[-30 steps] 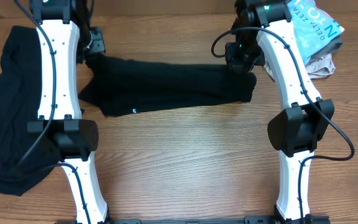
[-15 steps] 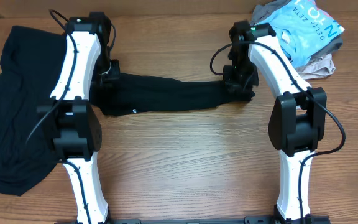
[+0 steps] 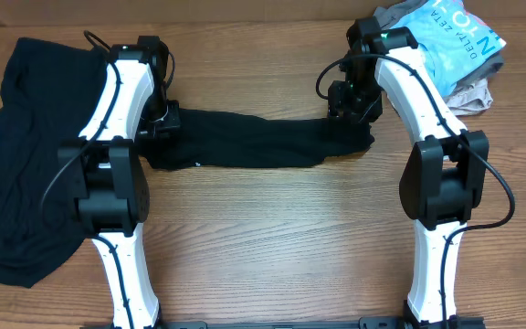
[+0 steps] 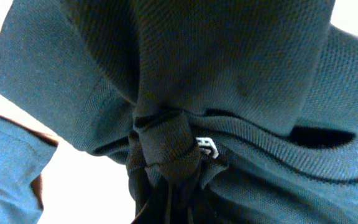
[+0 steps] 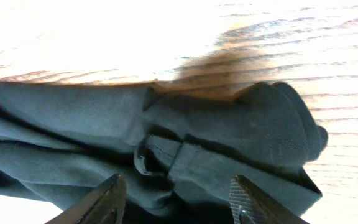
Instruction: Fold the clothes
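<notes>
A black shirt (image 3: 245,151) is laid as a narrow band on the table (image 3: 272,247), held at one end only.
Its left end is clamped in the closed left gripper (image 3: 160,123); the right gripper (image 5: 179,208) has its fingers spread above the bunched right end, gripping nothing. Should the left end be pulled now, the freed end would likely be dragged along and the fold undone. A black pile (image 3: 16,183) and a blue garment (image 3: 455,37) lie well apart.
</notes>
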You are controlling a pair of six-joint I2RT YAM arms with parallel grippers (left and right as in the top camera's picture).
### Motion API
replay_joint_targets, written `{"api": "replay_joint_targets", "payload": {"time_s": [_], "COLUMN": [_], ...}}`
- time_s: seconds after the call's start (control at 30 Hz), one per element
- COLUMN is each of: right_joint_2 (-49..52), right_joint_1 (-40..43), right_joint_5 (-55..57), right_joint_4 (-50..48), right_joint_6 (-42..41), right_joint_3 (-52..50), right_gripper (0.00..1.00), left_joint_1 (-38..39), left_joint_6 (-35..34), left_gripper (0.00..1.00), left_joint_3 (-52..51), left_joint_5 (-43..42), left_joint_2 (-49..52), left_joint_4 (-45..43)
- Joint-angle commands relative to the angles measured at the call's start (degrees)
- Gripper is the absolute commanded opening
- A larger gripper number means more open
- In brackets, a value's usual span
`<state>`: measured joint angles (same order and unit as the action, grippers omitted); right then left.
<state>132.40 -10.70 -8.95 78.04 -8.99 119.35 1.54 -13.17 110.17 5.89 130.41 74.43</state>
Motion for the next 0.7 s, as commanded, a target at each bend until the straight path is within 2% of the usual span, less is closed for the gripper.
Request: {"api": "replay_joint_targets", "payload": {"time_s": [0.0, 0.2, 0.27, 0.3, 0.33, 0.67], "right_joint_2": [-1.60, -0.15, -0.15, -0.15, -0.13, -0.13], "right_joint_1": [-1.05, -1.31, -1.42, -1.64, -1.84, -3.52], "right_joint_5": [-1.25, -1.22, -1.20, -1.16, -0.79, 0.28], "right_joint_4": [-0.15, -3.72, -5.05, -5.60, -5.84, -7.98], "right_joint_6": [-0.07, -1.29, -1.53, -1.51, -1.49, -1.44], "right_joint_3": [0.52, -0.26, -0.52, -0.52, -0.61, -6.67], "right_gripper": [0.59, 0.58, 0.51, 0.38, 0.33, 0.31], "left_joint_1": [0.74, 0.74, 0.74, 0.74, 0.74, 0.74], "left_joint_6": [-0.17, -0.17, -0.20, -0.20, -0.22, -0.20], "left_gripper": [0.04, 0.04, 0.04, 0.04, 0.04, 0.04], "left_joint_3": [-1.92, -3.58, -3.58, -3.58, -3.58, -3.58], "left_joint_5": [0.48, 0.46, 0.44, 0.24, 0.22, 0.22], "left_joint_2": [-0.74, -0.74, -0.74, -0.72, -0.72, -0.72], "left_joint_4": [-1.51, -4.04, -4.28, -4.46, -4.59, -4.83]}}
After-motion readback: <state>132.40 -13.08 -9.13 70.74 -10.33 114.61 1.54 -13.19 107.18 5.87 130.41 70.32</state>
